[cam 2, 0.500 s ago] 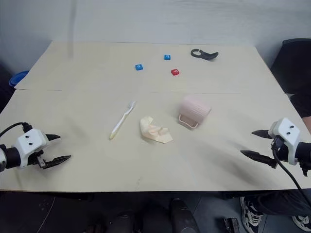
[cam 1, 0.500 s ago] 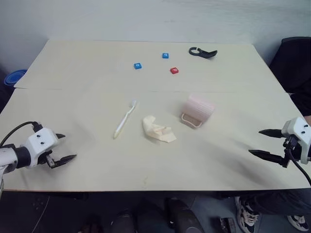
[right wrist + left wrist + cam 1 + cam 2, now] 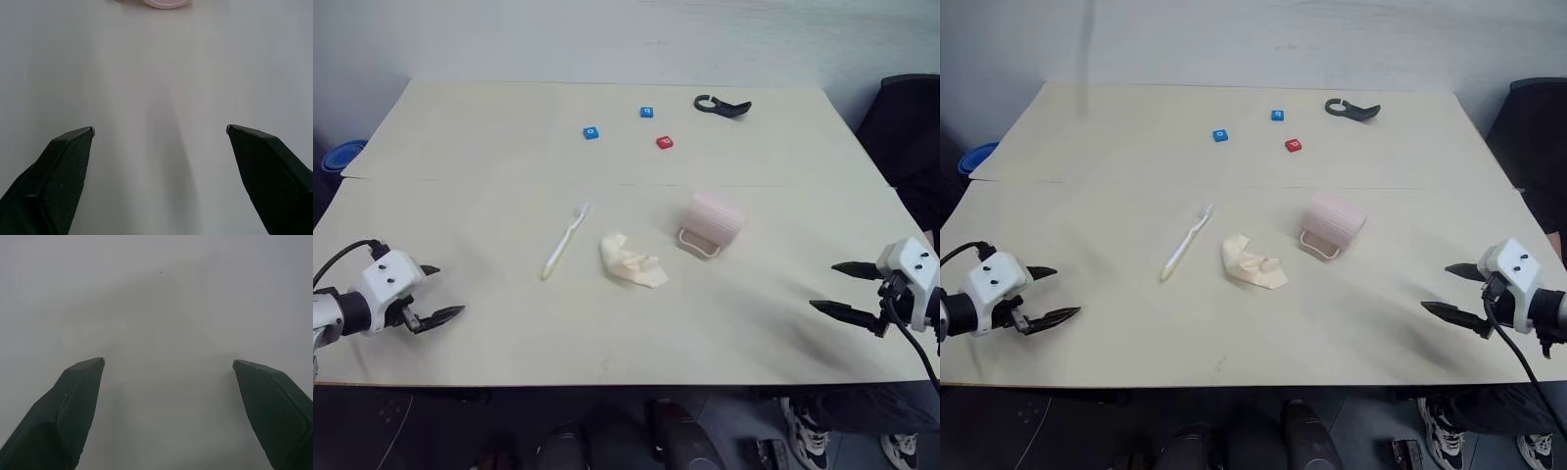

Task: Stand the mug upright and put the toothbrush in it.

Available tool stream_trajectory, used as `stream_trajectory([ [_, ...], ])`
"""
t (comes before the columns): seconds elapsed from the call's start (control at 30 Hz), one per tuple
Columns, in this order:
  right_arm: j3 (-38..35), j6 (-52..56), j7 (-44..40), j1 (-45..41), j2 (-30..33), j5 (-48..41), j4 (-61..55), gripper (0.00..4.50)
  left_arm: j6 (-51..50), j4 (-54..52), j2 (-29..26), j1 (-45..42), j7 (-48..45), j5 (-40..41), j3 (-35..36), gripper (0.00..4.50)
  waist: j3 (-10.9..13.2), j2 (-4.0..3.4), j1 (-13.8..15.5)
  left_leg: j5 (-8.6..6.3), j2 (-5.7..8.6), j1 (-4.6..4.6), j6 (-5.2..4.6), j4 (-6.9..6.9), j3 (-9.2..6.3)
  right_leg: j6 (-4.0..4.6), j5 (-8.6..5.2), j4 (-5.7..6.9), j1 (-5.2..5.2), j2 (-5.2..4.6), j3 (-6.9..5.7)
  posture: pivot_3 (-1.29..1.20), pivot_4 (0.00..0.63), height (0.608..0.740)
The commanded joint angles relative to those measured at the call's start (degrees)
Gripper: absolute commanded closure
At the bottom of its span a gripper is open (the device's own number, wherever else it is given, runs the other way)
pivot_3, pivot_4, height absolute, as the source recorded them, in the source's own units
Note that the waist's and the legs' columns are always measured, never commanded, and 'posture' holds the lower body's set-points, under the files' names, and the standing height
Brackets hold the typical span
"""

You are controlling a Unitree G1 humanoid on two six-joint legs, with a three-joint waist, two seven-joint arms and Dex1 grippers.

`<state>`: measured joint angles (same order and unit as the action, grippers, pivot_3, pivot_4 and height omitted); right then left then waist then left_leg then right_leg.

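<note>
My left gripper point(image 3: 438, 292) hangs over the near left edge of the counter point(image 3: 489, 117), jaws spread wide with nothing between them, and my left wrist view shows bare surface between the two black fingers point(image 3: 63, 411). My right gripper point(image 3: 842, 289) hangs over the near right edge in the same way, jaws wide apart and empty. The mug point(image 3: 712, 222) lies on its side near the middle of the counter, its loop handle on the side toward me, well apart from both my grippers; its pink edge point(image 3: 164, 3) peeks in at the rim of my right wrist view. The toothbrush point(image 3: 565, 242) lies flat to the left of the mug, its bristle head at the far end. Between them, touching neither, sits a crumpled cream cloth point(image 3: 629, 260). Farther back are two small blue blocks point(image 3: 591, 132) point(image 3: 646, 113), a red block point(image 3: 664, 143) and a black hook-shaped clip point(image 3: 722, 105). A blue bowl point(image 3: 342, 156) shows past the counter's left edge.
</note>
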<state>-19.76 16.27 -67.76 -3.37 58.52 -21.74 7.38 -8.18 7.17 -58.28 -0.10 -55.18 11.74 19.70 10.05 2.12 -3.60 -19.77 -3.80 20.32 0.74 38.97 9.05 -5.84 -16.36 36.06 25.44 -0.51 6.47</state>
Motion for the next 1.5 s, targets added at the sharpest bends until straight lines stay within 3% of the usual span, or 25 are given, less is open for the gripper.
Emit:
stream_trajectory([
  [0.03, -2.15, 0.87, -0.14, 0.78, 0.33, -1.51, -2.24, 0.00, 0.89, -0.28, -0.09, -1.16, 0.68, 0.21, 1.19, 0.03, 0.00, 0.00, 0.03, 0.00, 0.00, 0.00, 0.00, 0.01, 0.00, 0.00, 0.00, 0.01, 0.00, 0.00, 0.01, 0.00, 0.150, 0.740],
  [0.2, -2.26, 0.39, 1.86, 2.80, -0.20, -0.56, -4.24, 0.00, -0.30, -0.69, 0.56, -2.69, 0.39, 1.47, 0.78, 0.03, 0.00, 0.00, 0.12, 0.00, 0.02, 0.00, 0.00, 0.00, 0.00, 0.00, 0.00, 0.00, 0.00, 0.00, 0.01, 0.00, 0.150, 0.740],
  [0.27, -3.55, 2.54, 3.24, 3.35, -2.09, -3.97, -9.56, 0.00, -3.69, -4.05, 1.77, -4.19, 1.10, 3.87, 0.80, 0.03, 0.00, 0.00, 0.14, 0.00, 0.02, 0.00, 0.00, 0.00, 0.00, 0.00, 0.00, 0.00, 0.00, 0.00, 0.01, 0.00, 0.150, 0.740],
  [0.37, -3.08, 9.30, 6.53, 3.19, -5.18, -9.95, -19.52, 0.00, -14.92, -14.73, 3.63, -5.61, -0.06, 13.75, 1.22, 0.03, -0.01, 0.02, 0.19, 0.01, -0.01, 0.03, 0.03, 0.04, -0.07, -0.05, 0.02, 0.08, -0.01, 0.02, -0.02, 0.00, 0.150, 0.740],
  [0.47, 1.91, 16.42, 13.14, 0.30, -10.12, -15.56, -30.59, 0.00, -24.94, -26.00, 4.29, -7.09, 0.29, 23.53, 1.02, 0.03, -0.02, 0.04, 0.07, -0.01, -0.04, 0.04, 0.08, 0.08, -0.13, -0.05, 0.03, 0.18, 0.00, 0.02, -0.02, 0.00, 0.150, 0.740],
  [0.57, 10.74, 19.76, 20.79, -5.86, -16.43, -13.14, -34.59, 0.00, -29.31, -32.14, 3.72, -7.33, 0.54, 27.33, 0.14, 0.03, -0.01, 0.02, -0.56, 0.03, -0.07, -0.01, 0.23, 0.09, -0.39, -0.04, 0.02, 0.30, 0.00, 0.07, 0.00, 0.00, 0.150, 0.740],
  [0.7, 22.78, 20.98, 28.70, -15.50, -27.70, -7.23, -30.56, 0.00, -29.98, -36.47, 0.91, -4.79, -1.48, 26.64, -0.46, 0.03, -0.02, 0.03, -1.47, 0.09, -0.05, -0.04, 0.35, 0.06, -0.47, 0.08, -0.05, 0.41, 0.05, 0.14, -0.01, 0.00, 0.150, 0.740],
  [0.87, 32.75, 17.38, 29.83, -23.80, -36.85, -0.32, -18.89, 0.00, -27.47, -33.08, -2.67, -2.05, -3.44, 22.41, 2.04, 0.03, -0.01, 0.03, -1.65, 0.13, -0.07, 0.00, 0.41, 0.03, -0.35, 0.30, -0.17, 0.49, 0.15, 0.18, -0.18, 0.00, 0.150, 0.740],
  [1.03, 37.67, 13.77, 30.61, -29.74, -41.57, 6.82, -5.05, 0.00, -25.78, -30.31, -4.20, -1.74, -3.69, 20.23, 4.43, 0.03, -0.01, 0.03, -1.82, 0.13, -0.03, 0.04, 0.40, 0.05, -0.34, 0.41, -0.24, 0.48, 0.14, 0.12, -0.26, 0.00, 0.150, 0.740],
  [1.23, 37.74, 10.66, 31.64, -33.09, -44.23, 11.64, 4.77, 0.00, -26.36, -30.88, -3.72, -2.42, -2.85, 20.62, 5.36, 0.03, -0.03, 0.05, -2.37, 0.12, -0.04, 0.05, 0.40, 0.05, -0.34, 0.41, -0.24, 0.54, 0.15, 0.08, -0.38, 0.00, 0.150, 0.740],
  [1.5, 36.27, 10.35, 29.65, -31.77, -44.75, 11.47, 2.90, 2.59, -26.00, -31.06, -1.54, -4.98, 0.17, 20.32, 3.13, 0.00, -0.03, 0.06, -2.86, 0.14, -0.07, 0.03, 0.46, 0.05, -0.43, 0.41, -0.24, 0.68, 0.14, 0.08, -0.44, 0.00, 0.150, 0.740],
])
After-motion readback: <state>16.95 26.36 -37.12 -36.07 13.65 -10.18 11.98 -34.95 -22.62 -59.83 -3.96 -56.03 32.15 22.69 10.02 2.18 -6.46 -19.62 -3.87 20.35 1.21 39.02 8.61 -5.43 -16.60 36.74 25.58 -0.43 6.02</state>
